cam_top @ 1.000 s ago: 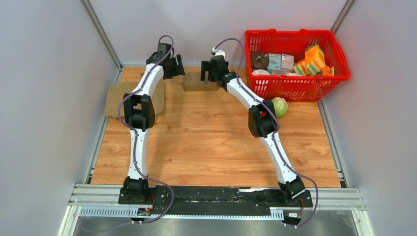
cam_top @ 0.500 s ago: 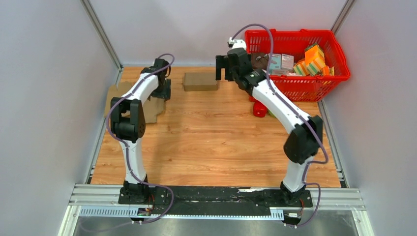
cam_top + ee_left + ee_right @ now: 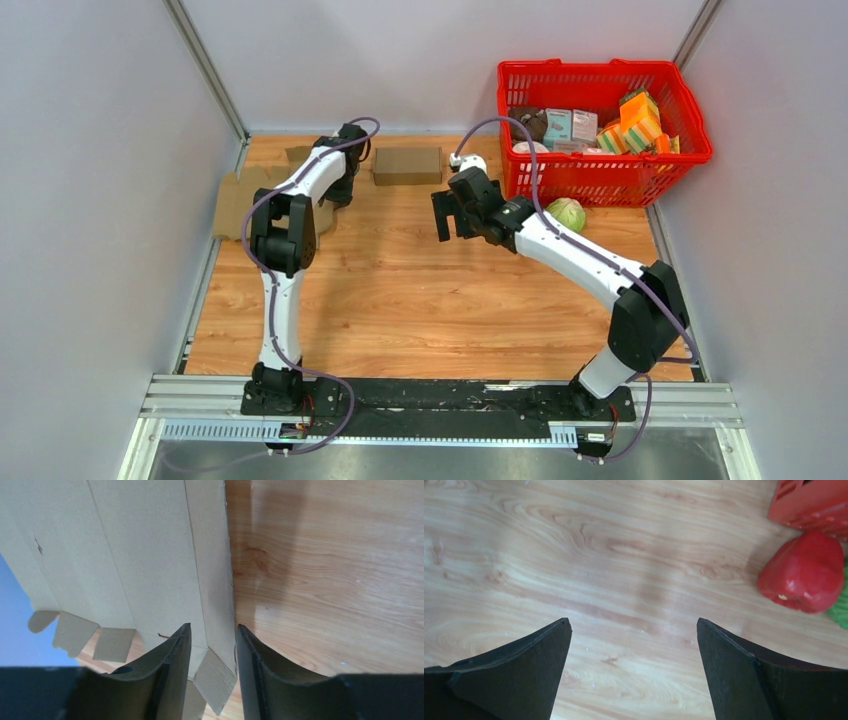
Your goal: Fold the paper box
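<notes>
The paper box is a flat brown cardboard blank (image 3: 236,196) lying at the table's left, mostly hidden under my left arm. In the left wrist view its creased panels (image 3: 140,555) fill the left half, with small tabs along the lower edge. My left gripper (image 3: 212,626) straddles the narrow strip on the blank's right edge. Its jaws are partly narrowed and a gap still shows on either side of the strip. From above, the left gripper (image 3: 345,187) sits at the blank's far right corner. My right gripper (image 3: 441,216) hangs wide open over bare wood (image 3: 634,625), holding nothing.
A folded brown carton (image 3: 407,165) lies at the back centre. A red basket (image 3: 604,69) full of groceries stands at the back right. In front of it are a green cabbage (image 3: 568,213) and a red pepper (image 3: 802,572). Grey walls close both sides.
My right arm has drawn back from the far edge to the middle of the table. My left gripper has settled on the cardboard's right edge and its jaws have narrowed.
</notes>
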